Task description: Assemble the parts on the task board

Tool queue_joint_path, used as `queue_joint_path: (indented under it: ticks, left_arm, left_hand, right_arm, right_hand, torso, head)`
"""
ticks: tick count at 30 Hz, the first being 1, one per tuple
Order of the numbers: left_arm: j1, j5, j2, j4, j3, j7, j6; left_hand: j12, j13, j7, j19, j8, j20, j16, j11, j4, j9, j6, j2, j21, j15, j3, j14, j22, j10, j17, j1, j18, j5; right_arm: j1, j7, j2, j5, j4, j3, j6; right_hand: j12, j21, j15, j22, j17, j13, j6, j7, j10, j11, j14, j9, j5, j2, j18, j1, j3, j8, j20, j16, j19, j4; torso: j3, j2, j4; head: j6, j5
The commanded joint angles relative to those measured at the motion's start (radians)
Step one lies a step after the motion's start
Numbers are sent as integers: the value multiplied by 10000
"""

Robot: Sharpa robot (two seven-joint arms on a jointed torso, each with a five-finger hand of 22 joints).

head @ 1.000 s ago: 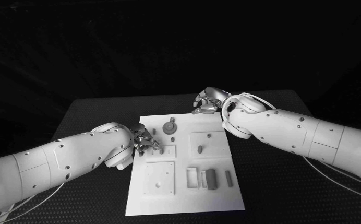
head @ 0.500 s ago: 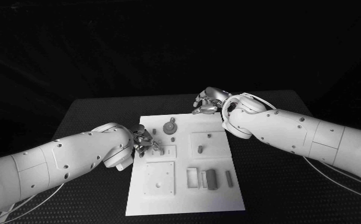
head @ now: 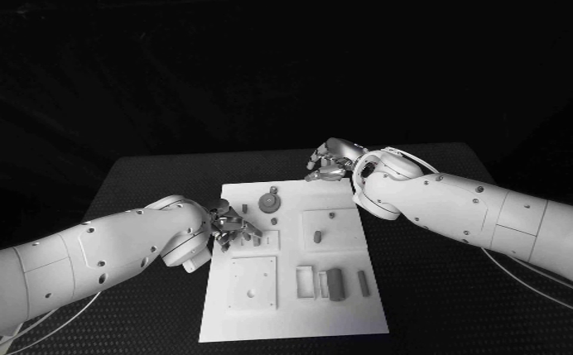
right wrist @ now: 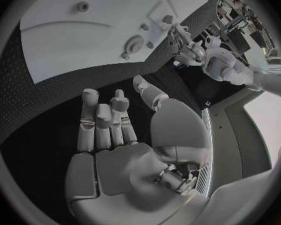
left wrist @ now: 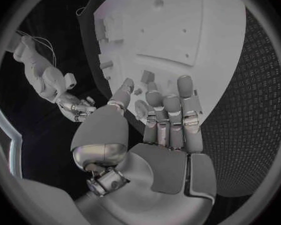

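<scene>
Task board (head: 346,301) is lying mid-table (head: 143,175), long side running away from the robot. Left hand (head: 229,226) is hovering over the board's left edge beside the small pegs (head: 254,239), fingers spread apart, grasping nothing. Round disc part (head: 270,203) is sitting just beyond that hand. Right hand (head: 329,161) is hanging past the board's far edge over bare table, fingers loosely apart, empty. Bar-shaped parts (head: 335,283) are lying at the board's near end, well apart from both hands.

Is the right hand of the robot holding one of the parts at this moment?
No: in the right wrist view the right hand has its fingers apart with nothing between them, above the black table beside the task board.
</scene>
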Motion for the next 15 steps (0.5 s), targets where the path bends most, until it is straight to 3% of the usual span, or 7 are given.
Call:
queue_joint_path:
  ticks: [1,15]
  left_arm:
    - [1,-34,-4,63,5,16,323]
    - [-24,-1253,71,138,-9,-327,273]
  left_hand:
    - [24,-11,20,-16,-45,-42,21,78,-5,-17,-90,-14,-57,2,-66,-79,7,-28,-15,-123,-128,-66]
    - [44,-18,8,-4,-74,-71,44,65,60,-63,-79,-39,-116,-18,-232,-96,0,-53,-11,-619,-109,-64]
  right_arm:
    - [-3,50,-8,-27,12,5,93]
    - [-6,52,-18,-27,16,5,88]
  right_hand:
    - [36,-54,-30,12,11,-12,-23,100,-68,16,33,-5,58,79,117,9,-53,-34,-42,-43,-40,0]
    - [37,-54,-29,12,11,-14,-28,101,-69,17,33,-6,58,76,117,7,-54,-36,-42,-43,-41,1]
  torso:
    - [4,0,-1]
    - [4,1,1]
  head:
    - [-4,-7]
    - [-18,-24]
